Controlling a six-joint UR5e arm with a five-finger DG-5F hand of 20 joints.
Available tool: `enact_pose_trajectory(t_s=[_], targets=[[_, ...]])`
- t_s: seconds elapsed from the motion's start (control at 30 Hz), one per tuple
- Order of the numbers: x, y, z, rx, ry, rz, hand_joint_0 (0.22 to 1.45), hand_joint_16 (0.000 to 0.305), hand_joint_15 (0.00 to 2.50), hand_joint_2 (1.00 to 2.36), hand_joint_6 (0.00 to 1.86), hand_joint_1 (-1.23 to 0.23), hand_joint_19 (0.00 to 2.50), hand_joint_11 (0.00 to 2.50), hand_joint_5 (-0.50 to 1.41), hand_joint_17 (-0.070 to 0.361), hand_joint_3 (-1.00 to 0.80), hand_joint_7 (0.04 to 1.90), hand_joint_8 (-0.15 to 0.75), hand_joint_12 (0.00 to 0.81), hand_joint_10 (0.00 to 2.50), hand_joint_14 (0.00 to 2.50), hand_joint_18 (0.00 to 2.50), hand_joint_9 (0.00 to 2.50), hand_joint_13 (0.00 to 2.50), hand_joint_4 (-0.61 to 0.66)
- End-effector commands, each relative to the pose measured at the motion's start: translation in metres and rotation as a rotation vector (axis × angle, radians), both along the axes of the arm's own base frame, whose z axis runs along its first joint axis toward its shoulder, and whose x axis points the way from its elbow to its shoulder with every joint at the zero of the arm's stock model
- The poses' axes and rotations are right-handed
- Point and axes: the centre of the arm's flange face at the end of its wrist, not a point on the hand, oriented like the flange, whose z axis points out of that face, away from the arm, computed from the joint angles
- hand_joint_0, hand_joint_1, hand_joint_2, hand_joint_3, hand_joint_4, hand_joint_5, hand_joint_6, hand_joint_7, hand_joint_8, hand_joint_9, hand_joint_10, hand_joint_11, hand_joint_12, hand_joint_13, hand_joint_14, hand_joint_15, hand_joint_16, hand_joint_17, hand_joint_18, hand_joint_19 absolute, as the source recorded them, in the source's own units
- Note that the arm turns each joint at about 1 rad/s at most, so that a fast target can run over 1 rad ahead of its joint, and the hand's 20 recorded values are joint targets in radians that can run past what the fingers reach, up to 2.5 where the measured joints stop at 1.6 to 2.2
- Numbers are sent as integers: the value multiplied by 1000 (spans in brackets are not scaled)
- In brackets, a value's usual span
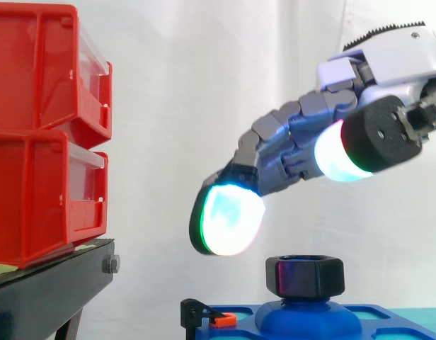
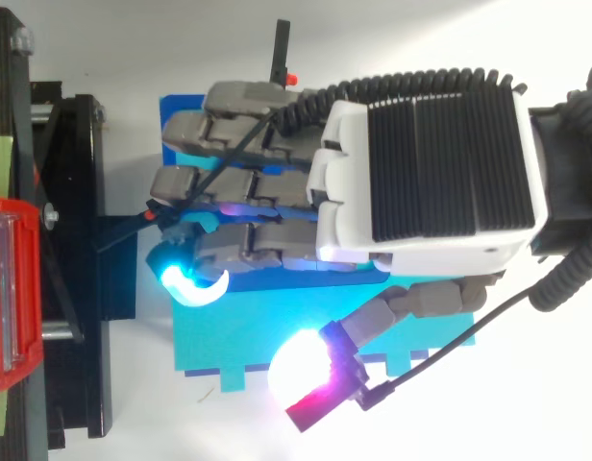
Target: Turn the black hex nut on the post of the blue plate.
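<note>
The black hex nut [image 1: 305,276] sits on a rounded blue post [image 1: 307,314] rising from the blue plate [image 1: 388,319]. My hand [image 1: 292,134] hovers above and to the left of the nut, open, with its fingers stretched out and gently bent downward. The lowest fingertip [image 1: 228,219] glows cyan and hangs a short way up and left of the nut, touching nothing. The thumb pad [image 1: 337,152] glows white higher up on the right. From above, the hand [image 2: 421,182] lies across the plate [image 2: 258,336] and covers its middle.
Two stacked red bins [image 1: 41,134] stand on a black stand [image 1: 48,287] at the left. A small black bracket with an orange piece [image 1: 207,315] sticks up at the plate's left edge. A white curtain hangs behind.
</note>
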Motion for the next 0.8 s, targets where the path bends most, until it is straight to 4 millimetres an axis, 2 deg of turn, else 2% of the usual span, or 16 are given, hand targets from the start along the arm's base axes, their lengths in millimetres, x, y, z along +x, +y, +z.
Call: enact_pose_trajectory(t_s=[0.0,0.47,0.77], targets=[[-3,2,-7,-1,18,2,479,59,0,1000,502,-339,47,0,-226,132,-500,712,187,336,0,1,0,132,87,134],[-12,-12,-10,-5,77,0,479,59,0,1000,502,-339,48,0,-226,132,-500,711,189,335,0,0,0,133,88,134],[-14,-28,-11,-3,80,-9,480,59,0,1000,502,-338,50,0,-226,133,-500,708,189,336,0,0,0,133,90,134]])
